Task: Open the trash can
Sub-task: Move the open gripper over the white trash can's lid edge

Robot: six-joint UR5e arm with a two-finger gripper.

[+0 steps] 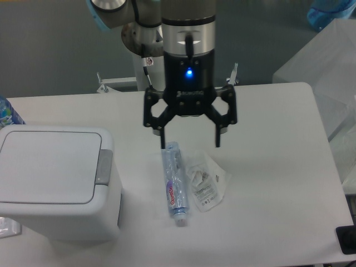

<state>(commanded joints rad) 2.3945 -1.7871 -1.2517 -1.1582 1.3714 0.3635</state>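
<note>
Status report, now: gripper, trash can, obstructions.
Gripper open, above clear bottle. Trash can lid shut, grey tab untouched. Plastic packet beside bottle; nothing blocking the tab.

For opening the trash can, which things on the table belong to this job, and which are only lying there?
Belong to the job:
- trash can, lid closed
- its grey push-button tab
- gripper, jaws open, above the bottle, apart from the can

Just lying about:
- clear bottle, on its side
- clear plastic packet beside it
- blue-labelled item at the left edge, mostly cut off
</note>
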